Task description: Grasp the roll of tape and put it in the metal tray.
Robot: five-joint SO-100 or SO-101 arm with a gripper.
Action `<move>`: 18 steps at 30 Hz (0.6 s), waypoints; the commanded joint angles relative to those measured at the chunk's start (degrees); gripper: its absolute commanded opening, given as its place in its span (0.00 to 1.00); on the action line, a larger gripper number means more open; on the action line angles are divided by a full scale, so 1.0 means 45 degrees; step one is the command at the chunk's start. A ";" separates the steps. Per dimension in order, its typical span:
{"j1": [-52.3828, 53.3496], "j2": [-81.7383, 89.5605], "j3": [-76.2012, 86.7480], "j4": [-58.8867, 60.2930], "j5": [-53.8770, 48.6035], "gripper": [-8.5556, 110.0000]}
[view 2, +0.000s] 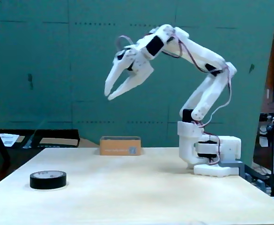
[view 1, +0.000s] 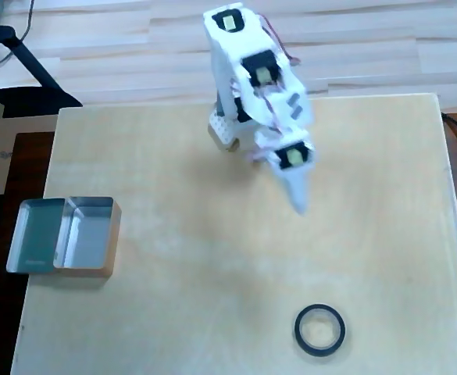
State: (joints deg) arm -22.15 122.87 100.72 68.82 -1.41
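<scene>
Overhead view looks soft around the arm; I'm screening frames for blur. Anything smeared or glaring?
Overhead view: the pincer tip is motion-smeared; the roll of tape is sharp; the metal tray shows reflective glare. Fixed view: the pincer is reasonably crisp.

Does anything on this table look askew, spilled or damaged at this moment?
Nothing stands out. The roll of tape lies flat on the table, the metal tray sits upright and empty at the table's left edge in the overhead view, and the gripper hangs high in the air, shut and holding nothing.
</scene>
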 commanded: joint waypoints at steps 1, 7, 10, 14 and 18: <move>-0.0801 -0.3301 -0.1836 0.0078 0.0684 0.07; -0.1699 -0.7930 -0.4395 0.0039 0.2070 0.07; -0.1758 -0.9609 -0.5566 0.0039 0.2402 0.07; -0.1582 -1.0977 -0.6777 0.0020 0.2852 0.07; -0.1094 -1.1777 -0.7695 -0.0078 0.3242 0.07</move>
State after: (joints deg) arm -29.09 70.84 70.40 68.73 11.69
